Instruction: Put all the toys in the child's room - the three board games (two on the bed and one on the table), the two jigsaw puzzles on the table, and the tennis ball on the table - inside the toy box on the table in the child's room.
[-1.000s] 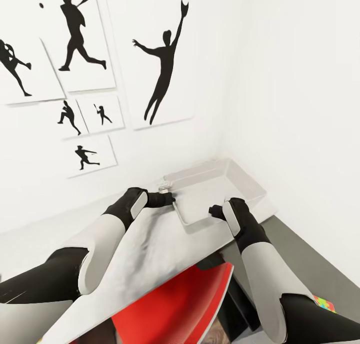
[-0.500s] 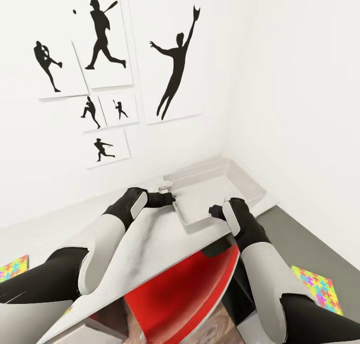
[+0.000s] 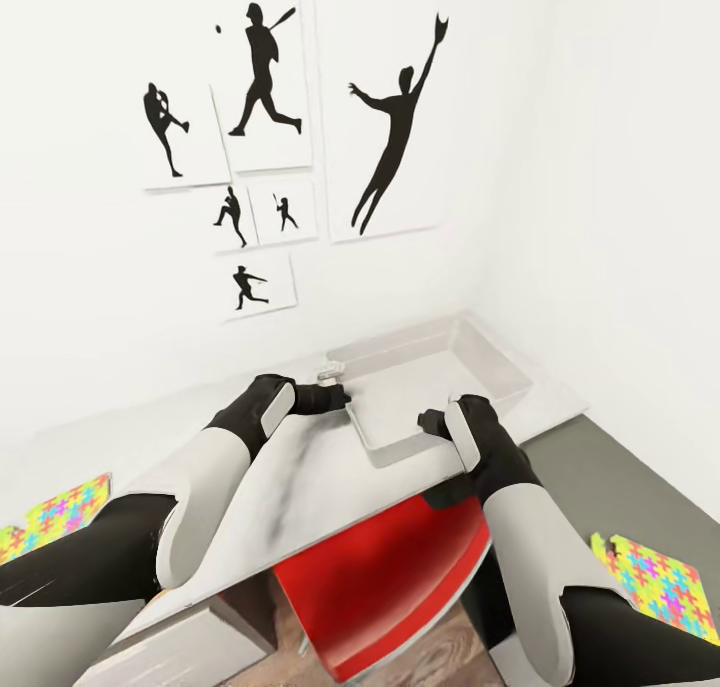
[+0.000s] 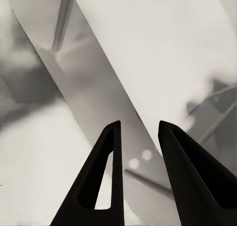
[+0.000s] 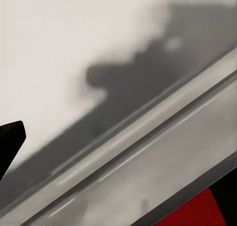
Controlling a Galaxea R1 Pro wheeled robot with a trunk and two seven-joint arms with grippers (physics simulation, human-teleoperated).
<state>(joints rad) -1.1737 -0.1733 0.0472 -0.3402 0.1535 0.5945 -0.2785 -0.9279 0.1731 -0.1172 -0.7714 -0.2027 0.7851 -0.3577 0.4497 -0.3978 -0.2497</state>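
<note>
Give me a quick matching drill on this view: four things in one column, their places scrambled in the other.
Things:
1. toy box
2. red chair
3. jigsaw puzzle
4. silhouette pictures

Places:
A. on the white wall
B. on the table at its far corner
C. tucked under the table edge
D. at the head view's lower left edge

Pairs: 1-B, 2-C, 3-D, 4-A

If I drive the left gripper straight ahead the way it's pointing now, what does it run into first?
Most likely the toy box: in the left wrist view its sloping grey wall lies right ahead of the left gripper, whose jaws stand apart. How much gap is left is hard to tell.
</note>
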